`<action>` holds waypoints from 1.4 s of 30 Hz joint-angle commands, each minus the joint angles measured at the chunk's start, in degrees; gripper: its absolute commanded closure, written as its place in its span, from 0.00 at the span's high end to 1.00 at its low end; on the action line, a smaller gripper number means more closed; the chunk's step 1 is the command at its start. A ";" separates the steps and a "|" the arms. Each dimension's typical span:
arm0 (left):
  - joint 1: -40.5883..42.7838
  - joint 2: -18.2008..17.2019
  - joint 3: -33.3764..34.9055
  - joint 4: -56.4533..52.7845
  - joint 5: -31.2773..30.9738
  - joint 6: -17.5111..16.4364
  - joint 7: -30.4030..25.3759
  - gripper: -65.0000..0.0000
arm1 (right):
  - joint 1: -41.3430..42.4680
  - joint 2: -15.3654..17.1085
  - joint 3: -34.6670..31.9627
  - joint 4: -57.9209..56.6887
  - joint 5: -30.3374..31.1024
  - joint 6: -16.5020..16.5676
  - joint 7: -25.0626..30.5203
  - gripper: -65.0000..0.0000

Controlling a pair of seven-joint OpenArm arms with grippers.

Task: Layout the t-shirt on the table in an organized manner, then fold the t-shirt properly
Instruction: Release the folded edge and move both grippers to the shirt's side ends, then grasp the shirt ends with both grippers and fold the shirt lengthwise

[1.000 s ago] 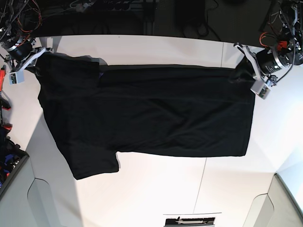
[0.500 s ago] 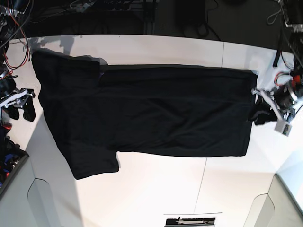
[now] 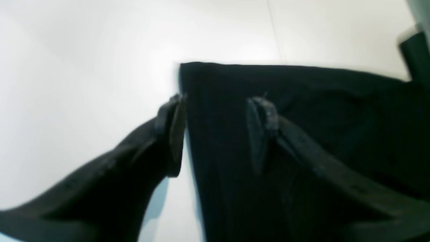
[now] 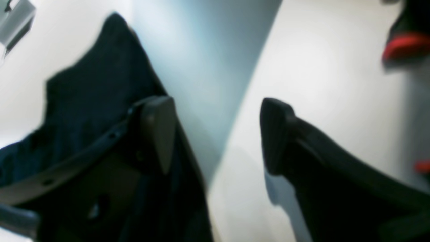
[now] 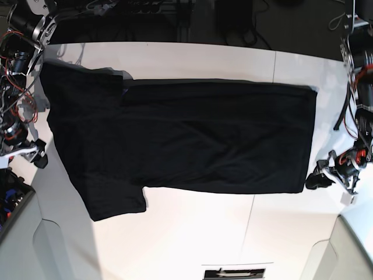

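Observation:
The black t-shirt [image 5: 186, 140] lies spread flat on the white table [image 5: 192, 233], with one sleeve [image 5: 113, 204] sticking out at the lower left and a purplish bit of neck [image 5: 123, 91] at the upper left. My left gripper [image 5: 319, 181] stands open at the shirt's lower right corner. In the left wrist view this gripper [image 3: 215, 134] straddles the t-shirt's [image 3: 302, 111] side edge, one finger over bare table [image 3: 84, 67]. Beside the shirt's left edge, my right gripper [image 5: 38, 156] is open. The right wrist view shows that gripper [image 4: 216, 134] empty, with the t-shirt [image 4: 84, 101] to its left.
Grey angled panels [image 5: 23, 245] [image 5: 349, 251] flank the table's lower corners. Cables and electronics [image 5: 14, 52] crowd the left edge. A thin dark seam [image 5: 247, 227] crosses the table. A black-and-white strip [image 5: 233, 272] lies at the bottom edge.
Both grippers moved away from above the shirt's upper corners, opened, and moved down along its side edges in the base view. The shirt stays flat.

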 commanded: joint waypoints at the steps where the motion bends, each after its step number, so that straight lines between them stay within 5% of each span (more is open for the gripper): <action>1: -3.10 -0.81 -0.24 -1.57 -0.46 -0.44 -1.77 0.51 | 0.96 1.22 -0.31 0.22 0.68 0.35 1.64 0.60; 6: -7.63 0.15 -0.24 -10.34 1.90 -0.09 -3.06 0.51 | 0.72 1.18 -1.84 -1.33 0.70 0.35 1.55 0.60; 10: -7.58 1.14 -0.24 -13.88 6.49 3.28 -5.66 0.51 | 0.68 1.05 -1.86 -1.33 0.74 0.35 1.11 0.60; 19: -7.58 4.13 -0.24 -14.53 8.79 4.11 -6.45 0.51 | 0.72 0.61 -1.86 -1.33 2.19 0.39 1.16 0.60; 33: -7.58 7.41 -0.24 -14.53 9.53 4.09 -6.49 0.51 | 0.85 -6.64 -3.08 -1.40 -1.25 0.59 4.63 0.60; 38: -7.58 7.41 -0.24 -14.53 9.53 4.09 -6.49 0.34 | 0.85 -6.64 -6.25 -1.38 -1.25 2.47 5.64 0.60; 40: -7.56 7.37 -0.24 -14.53 9.53 4.09 -6.47 0.33 | 0.85 -6.64 -7.23 -1.38 -1.27 2.45 5.64 0.55; 42: -7.58 7.39 -0.24 -14.53 9.53 4.07 -6.49 0.31 | 0.83 -6.64 -7.72 -1.38 -1.27 2.45 5.64 0.39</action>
